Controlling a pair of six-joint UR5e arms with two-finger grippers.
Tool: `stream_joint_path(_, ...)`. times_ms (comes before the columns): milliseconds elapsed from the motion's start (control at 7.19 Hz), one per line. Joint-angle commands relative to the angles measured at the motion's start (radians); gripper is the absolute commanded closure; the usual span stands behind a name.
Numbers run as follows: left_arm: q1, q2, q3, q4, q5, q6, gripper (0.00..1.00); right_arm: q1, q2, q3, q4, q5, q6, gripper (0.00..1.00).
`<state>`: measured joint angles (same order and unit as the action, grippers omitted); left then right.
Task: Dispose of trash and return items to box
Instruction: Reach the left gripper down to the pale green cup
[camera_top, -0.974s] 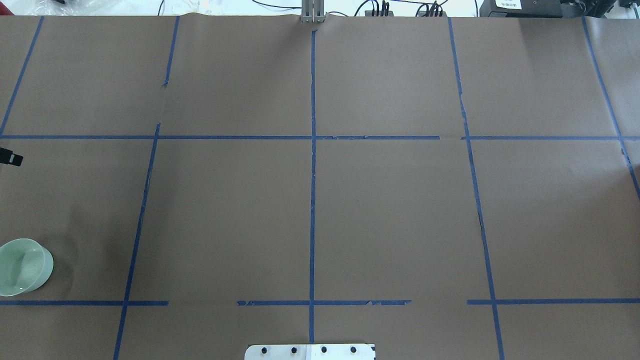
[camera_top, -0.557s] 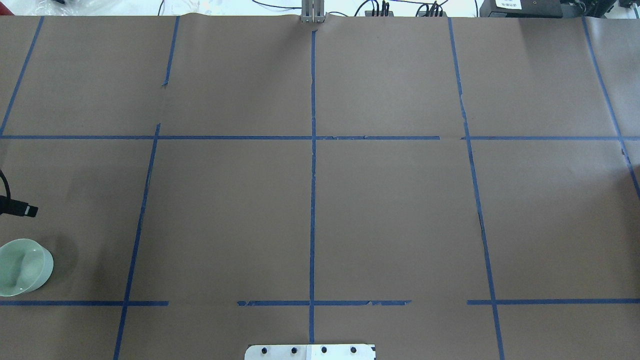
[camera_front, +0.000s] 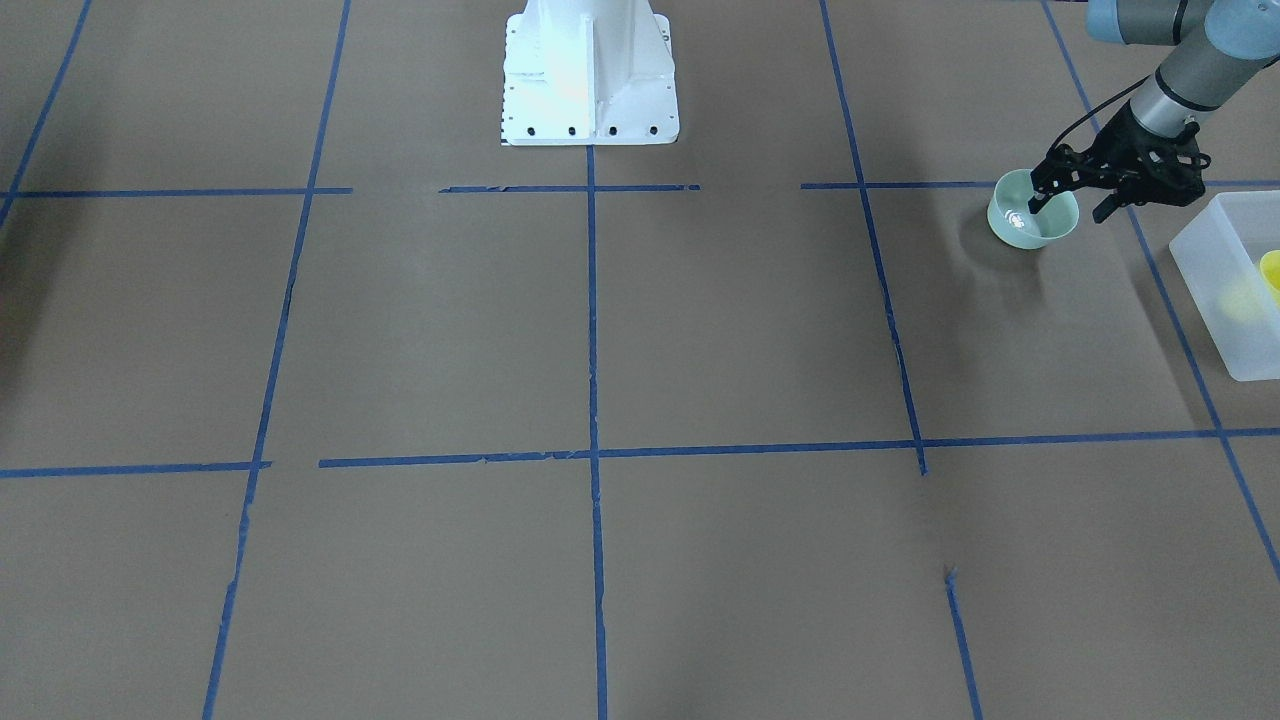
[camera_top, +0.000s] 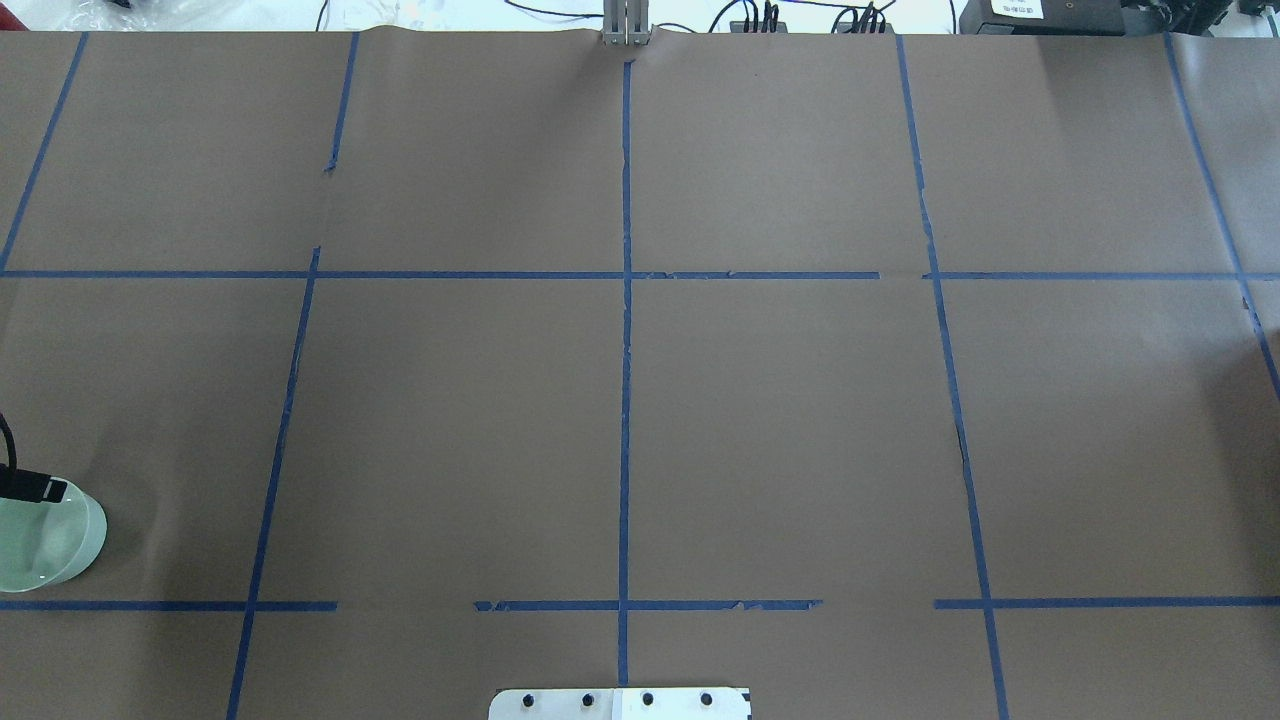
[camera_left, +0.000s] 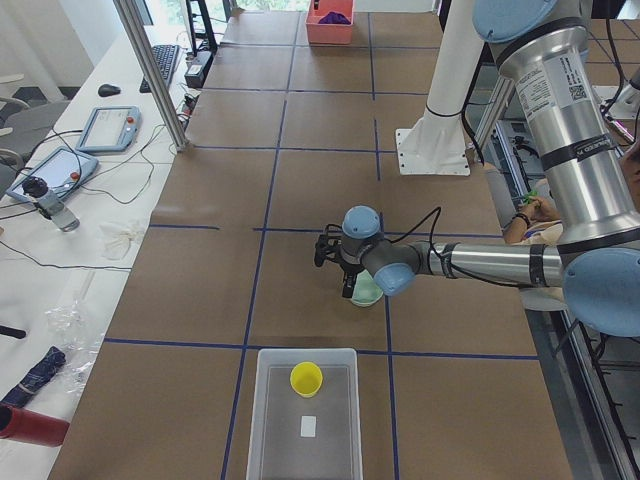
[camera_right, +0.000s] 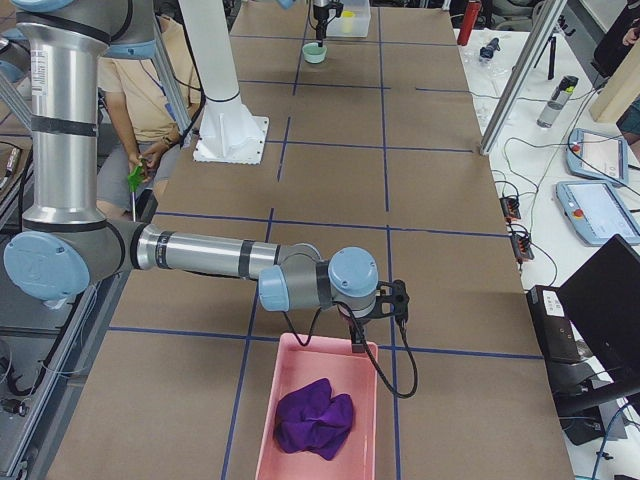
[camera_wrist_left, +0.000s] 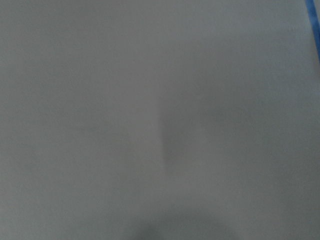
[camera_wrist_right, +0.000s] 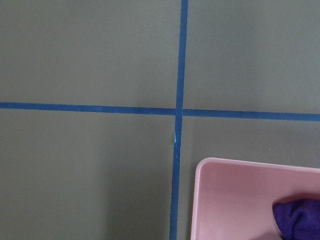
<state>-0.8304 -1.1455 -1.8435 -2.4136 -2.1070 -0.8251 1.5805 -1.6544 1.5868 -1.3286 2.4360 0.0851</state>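
At the overhead view's far left edge, a finger (camera_top: 42, 489) of the left claw (camera_front: 1072, 205) is now above the far rim of the green bowl (camera_top: 60, 545), having come in from well apart 1 second ago. The bowl is sitting where it was on the worktop (camera_top: 800, 420).

The front view is showing more. The claw is spread wide, 1 finger hovering above the bowl's rim and the other hanging outside its wall. To the right, the white box (camera_front: 1210, 270) is holding the yellow cup (camera_front: 1271, 272).

Only the right-side view is showing the right claw (camera_right: 378, 318), hanging over the rim of a pink bin (camera_right: 300, 365) with a purple cloth (camera_right: 313, 418) in it. It is spread wide.
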Motion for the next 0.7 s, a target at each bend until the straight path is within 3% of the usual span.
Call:
stream_joint_path(0, 0.022, 0.018, 0.013, -0.004, 0.009, -0.003, 0.00, -0.004, 0.001, 0.005, 0.000, 0.003, 0.004, 0.00)
stream_joint_path(418, 0.062, 0.009, 0.061, -0.027, 0.007, -0.002, 0.00, -0.004, 0.001, 0.005, 0.000, 0.020, 0.005, 0.00)
stream_joint_path(557, 0.072, 0.007, 0.104, -0.086, 0.005, -0.003, 0.00, -0.005, 0.001, 0.005, -0.001, 0.020, 0.004, 0.00)
